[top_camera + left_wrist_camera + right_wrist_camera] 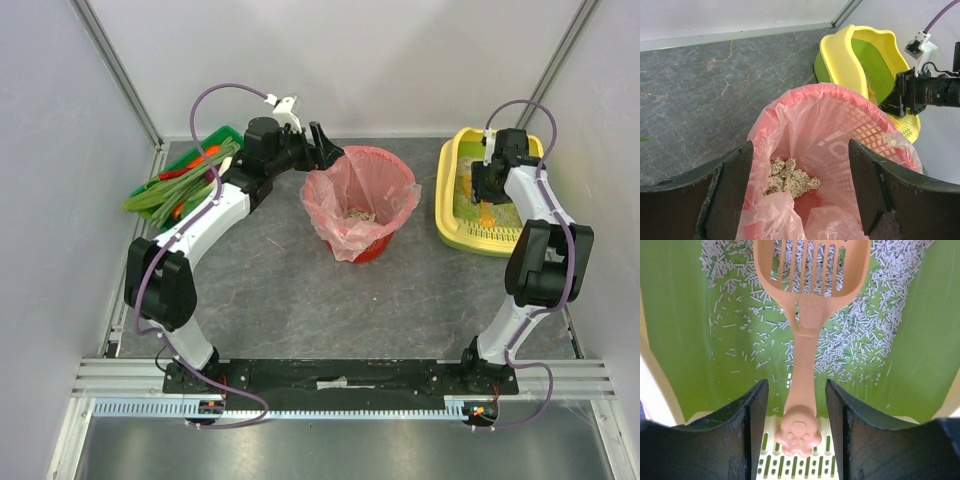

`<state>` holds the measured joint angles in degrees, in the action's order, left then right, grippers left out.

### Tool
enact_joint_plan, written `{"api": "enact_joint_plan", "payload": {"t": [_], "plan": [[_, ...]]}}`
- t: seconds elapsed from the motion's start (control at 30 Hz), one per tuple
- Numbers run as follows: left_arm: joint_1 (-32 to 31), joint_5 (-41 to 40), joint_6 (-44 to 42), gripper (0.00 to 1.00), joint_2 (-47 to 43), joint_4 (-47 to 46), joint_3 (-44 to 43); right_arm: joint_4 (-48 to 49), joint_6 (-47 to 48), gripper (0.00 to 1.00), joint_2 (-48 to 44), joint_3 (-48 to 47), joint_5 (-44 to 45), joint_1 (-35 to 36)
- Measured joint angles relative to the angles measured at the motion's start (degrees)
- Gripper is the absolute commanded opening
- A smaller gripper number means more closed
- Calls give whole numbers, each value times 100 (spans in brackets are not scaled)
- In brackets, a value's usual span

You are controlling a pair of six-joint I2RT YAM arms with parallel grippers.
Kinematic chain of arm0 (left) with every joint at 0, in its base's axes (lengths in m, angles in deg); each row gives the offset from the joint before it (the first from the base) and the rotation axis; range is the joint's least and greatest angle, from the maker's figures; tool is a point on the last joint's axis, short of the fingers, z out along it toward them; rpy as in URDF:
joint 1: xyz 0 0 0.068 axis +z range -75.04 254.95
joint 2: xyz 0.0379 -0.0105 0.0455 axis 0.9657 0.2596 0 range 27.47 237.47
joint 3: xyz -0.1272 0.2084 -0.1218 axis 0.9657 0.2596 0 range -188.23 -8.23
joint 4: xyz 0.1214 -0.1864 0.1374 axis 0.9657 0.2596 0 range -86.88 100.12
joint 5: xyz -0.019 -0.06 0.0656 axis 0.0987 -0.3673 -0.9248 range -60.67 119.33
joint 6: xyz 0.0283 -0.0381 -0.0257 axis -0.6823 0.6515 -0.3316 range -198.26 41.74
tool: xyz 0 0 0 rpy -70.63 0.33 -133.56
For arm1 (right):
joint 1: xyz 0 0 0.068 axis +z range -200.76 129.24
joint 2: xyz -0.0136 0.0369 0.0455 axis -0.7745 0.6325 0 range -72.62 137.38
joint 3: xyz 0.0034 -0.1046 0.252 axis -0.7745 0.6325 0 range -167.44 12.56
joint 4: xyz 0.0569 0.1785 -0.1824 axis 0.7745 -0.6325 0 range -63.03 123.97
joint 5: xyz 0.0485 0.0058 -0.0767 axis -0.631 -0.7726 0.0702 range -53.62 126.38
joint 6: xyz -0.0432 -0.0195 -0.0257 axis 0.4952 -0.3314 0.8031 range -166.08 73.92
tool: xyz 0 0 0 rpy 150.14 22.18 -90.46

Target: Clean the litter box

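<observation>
Open surface at 6 o'clock from red basket; blocked by litter box at 3, green tray at 9.

Stone-like table: litter box, basket, tray

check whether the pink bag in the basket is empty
Not empty: a small pale clump lies at the bottom of the pink bag; the rest is unfilled.

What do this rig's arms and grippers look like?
Both match. The left arm and right arm have white link shells and bulky black joints, each trailed by a looping purple cable ending in a white connector. The left gripper and right gripper have broad matte black fingers, lightly scuffed.
</observation>
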<state>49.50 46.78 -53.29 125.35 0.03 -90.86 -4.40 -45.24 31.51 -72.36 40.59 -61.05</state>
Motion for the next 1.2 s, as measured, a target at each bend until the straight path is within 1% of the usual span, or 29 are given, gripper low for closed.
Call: {"api": "enact_joint_plan", "payload": {"t": [0.37,0.57,0.67,0.77,0.8,0.83,0.87,0.93,0.97,1.1,1.2], "plan": [[0,-66,0,82,-229,44,68,15,-37,53,496,-81,372,153],[0,-83,0,82,-267,59,76,17,-39,47,599,-107,389,210],[0,-85,0,82,-267,66,79,31,-33,40,658,-146,483,232],[0,-87,-2,82,-267,68,79,35,-68,30,662,-146,568,249],[0,-87,-2,82,-267,68,79,33,-98,23,662,-146,586,258],[0,-87,-2,82,-267,68,79,31,-116,20,662,-146,612,260],[0,-87,-2,82,-267,70,79,28,-162,14,662,-149,643,262],[7,-87,-2,82,-267,70,79,11,-199,8,662,-160,667,264],[11,-87,-2,82,-267,70,79,9,-227,0,662,-162,671,269],[52,-85,-4,82,-267,74,79,-142,-350,0,662,-315,675,280],[109,-83,-28,82,-267,76,87,-417,-428,0,662,-682,684,284]]}}
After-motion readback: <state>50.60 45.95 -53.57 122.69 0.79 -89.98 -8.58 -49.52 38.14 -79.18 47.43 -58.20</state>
